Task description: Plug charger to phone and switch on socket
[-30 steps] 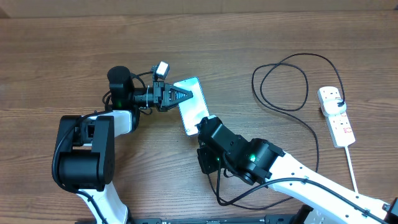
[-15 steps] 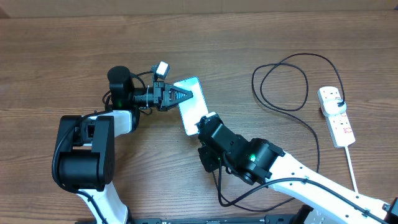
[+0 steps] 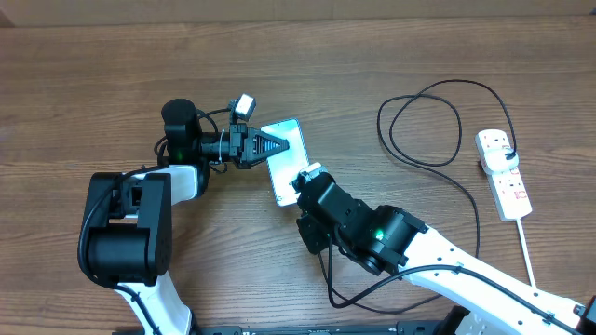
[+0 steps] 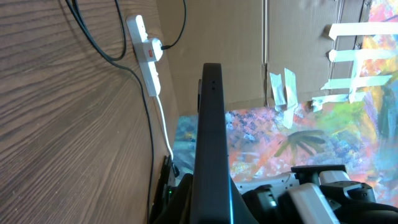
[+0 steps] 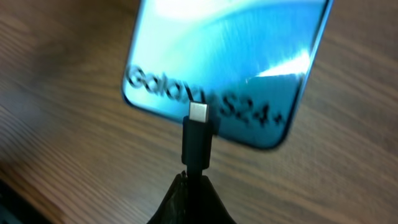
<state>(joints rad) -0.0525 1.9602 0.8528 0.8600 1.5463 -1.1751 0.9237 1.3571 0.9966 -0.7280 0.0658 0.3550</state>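
While left gripper (image 3: 282,143) clamps phone (image 3: 292,154), right gripper (image 5: 193,186) pinches charger (image 5: 197,144) connector. Connector tip at phone's lettered end

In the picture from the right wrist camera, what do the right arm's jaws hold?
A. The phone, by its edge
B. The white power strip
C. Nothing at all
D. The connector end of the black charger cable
D: in the right wrist view the charger's connector, black with a silver tip, sticks out from between the shut right jaws, in front of the "Galaxy S24+" end of the phone.
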